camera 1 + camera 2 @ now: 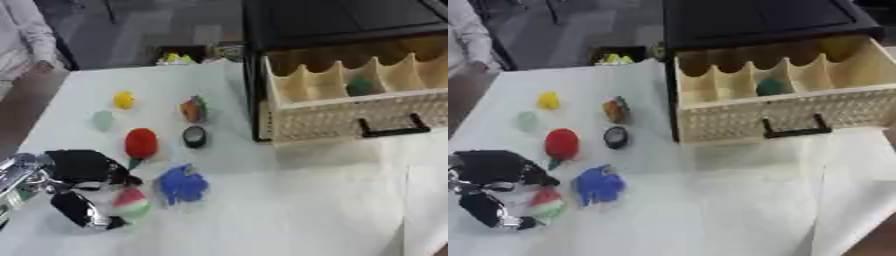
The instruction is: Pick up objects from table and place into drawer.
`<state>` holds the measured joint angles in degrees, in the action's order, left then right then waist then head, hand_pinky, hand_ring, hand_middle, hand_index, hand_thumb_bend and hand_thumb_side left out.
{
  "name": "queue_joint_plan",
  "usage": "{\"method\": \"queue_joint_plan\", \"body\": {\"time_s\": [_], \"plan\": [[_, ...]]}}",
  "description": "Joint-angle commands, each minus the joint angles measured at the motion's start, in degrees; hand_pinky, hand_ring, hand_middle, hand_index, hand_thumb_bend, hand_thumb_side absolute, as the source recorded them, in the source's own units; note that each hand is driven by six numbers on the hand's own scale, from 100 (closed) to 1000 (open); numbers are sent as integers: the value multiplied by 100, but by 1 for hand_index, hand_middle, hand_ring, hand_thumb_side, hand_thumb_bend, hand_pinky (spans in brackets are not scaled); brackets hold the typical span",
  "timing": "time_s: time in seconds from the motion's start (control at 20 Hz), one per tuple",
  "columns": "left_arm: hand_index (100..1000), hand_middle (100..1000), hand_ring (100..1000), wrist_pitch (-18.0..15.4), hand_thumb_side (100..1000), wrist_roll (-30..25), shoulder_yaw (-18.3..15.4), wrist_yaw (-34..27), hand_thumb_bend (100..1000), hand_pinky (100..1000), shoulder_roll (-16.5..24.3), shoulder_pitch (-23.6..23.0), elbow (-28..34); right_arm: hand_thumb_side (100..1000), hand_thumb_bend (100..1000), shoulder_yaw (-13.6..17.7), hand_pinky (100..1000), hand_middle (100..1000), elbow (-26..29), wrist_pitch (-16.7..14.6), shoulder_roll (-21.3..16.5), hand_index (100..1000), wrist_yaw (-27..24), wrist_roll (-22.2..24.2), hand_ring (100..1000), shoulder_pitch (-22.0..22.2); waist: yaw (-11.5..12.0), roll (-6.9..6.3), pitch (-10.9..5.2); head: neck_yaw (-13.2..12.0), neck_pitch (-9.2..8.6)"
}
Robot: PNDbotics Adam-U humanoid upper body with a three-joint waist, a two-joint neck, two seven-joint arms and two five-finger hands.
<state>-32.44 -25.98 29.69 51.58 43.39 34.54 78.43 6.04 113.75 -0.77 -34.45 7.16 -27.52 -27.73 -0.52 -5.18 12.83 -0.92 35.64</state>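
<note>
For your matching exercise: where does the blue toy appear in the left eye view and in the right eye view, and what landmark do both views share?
Left eye view: the blue toy lies left of centre, low in the picture, below the red toy.
Right eye view: the blue toy sits further left, again below the red toy.
Shared landmark: the black handle on the open drawer front.

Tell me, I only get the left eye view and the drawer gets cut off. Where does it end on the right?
Observer: The right eye view shows the drawer almost whole. Its right wall comes out under the right corner of the black cabinet.
Operator: Is something in the last slot?
Observer: The last slot, next to that wall, has nothing in it that I can see.
</note>
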Motion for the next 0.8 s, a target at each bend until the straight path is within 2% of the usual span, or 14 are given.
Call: {"method": "queue_joint_plan", "body": {"time_s": [0.05, 0.2, 0.8], "plan": [[985, 724, 759, -27, 1000, 12, -54, 118, 433, 623, 104, 51, -84, 670, 255, 80, 324, 555, 84, 8, -92, 814, -39, -7, 538, -61, -7, 19, -54, -23, -66], [963, 703, 742, -70, 1000, 21, -42, 163, 432, 615, 103, 51, -81, 668, 250, 87, 324, 555, 84, 12, -87, 813, -51, -12, 538, -60, -4, 14, -54, -26, -58], [908, 628, 659, -68, 1000, 93, -42, 77, 322, 543, 135, 51, -8, 663, 236, 113, 325, 553, 84, 46, -55, 811, -98, -26, 537, -46, 7, 5, -69, -29, -61]]}}
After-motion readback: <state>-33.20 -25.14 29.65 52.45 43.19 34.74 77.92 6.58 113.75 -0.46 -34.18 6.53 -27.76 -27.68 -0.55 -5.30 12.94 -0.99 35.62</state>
